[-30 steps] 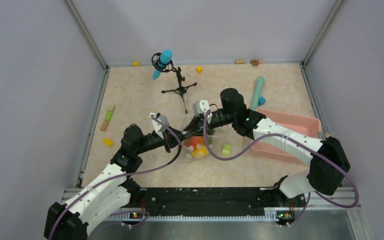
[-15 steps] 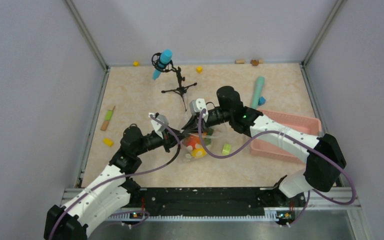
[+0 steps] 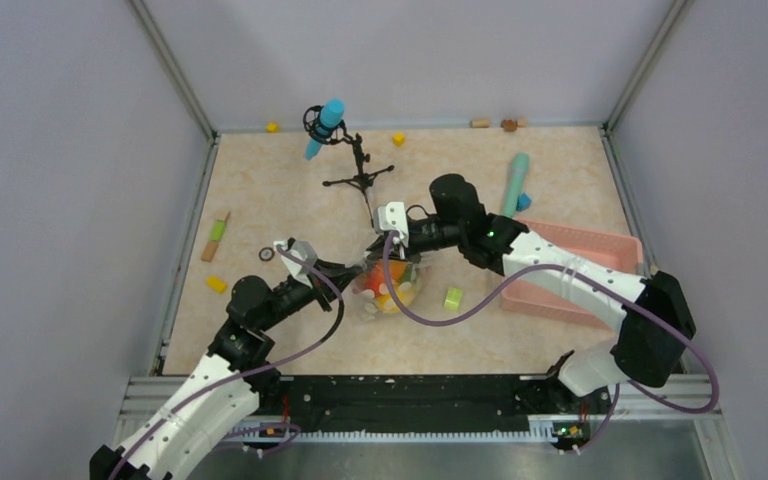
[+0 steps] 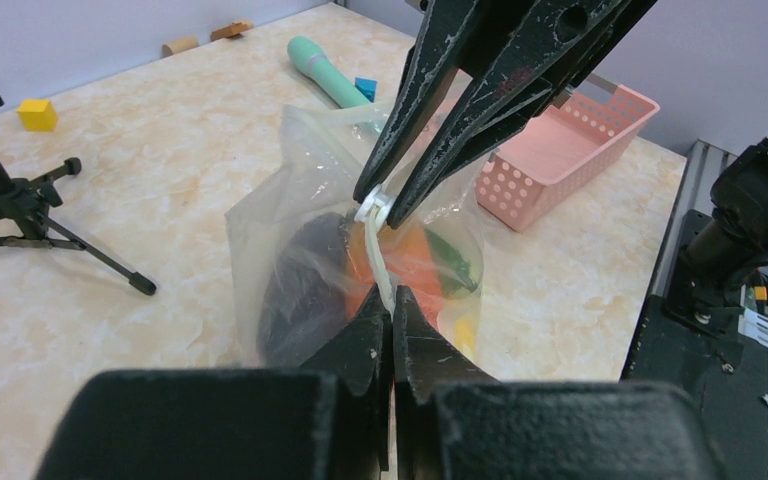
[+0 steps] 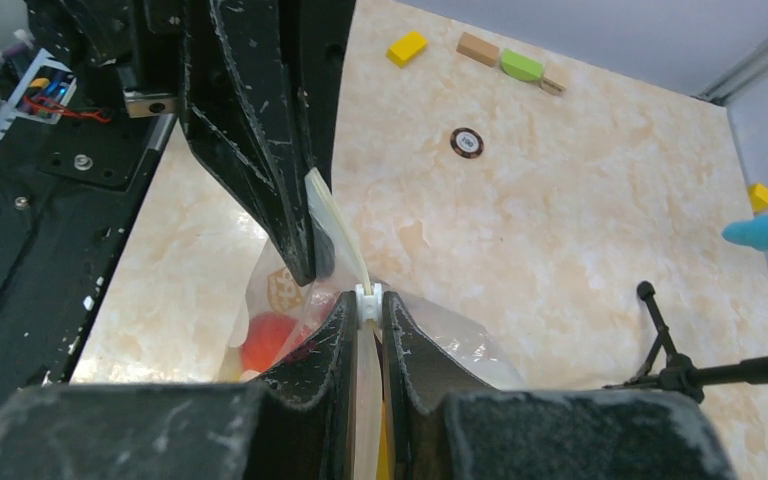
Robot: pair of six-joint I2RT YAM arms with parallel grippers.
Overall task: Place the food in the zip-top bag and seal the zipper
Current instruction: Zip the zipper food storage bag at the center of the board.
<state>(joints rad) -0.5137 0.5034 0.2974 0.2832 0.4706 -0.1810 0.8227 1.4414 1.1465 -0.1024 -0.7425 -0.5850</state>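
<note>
Zipper (image 4: 373, 250) at bench (image 4: 160, 150) centre, food (image 4: 415, 268) inside zip-top bag (image 4: 260, 230) below it. Left end effector (image 4: 392, 318) and right end effector (image 4: 385, 205) both clamped on strip. I judge its long axis runs between them.

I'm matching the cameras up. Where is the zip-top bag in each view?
Top external: zip-top bag at the middle of the table.
Left wrist: centre of the picture.
Right wrist: lower centre.
Shared landmark: black tripod, seen at far left in the left wrist view and lower right in the right wrist view.
</note>
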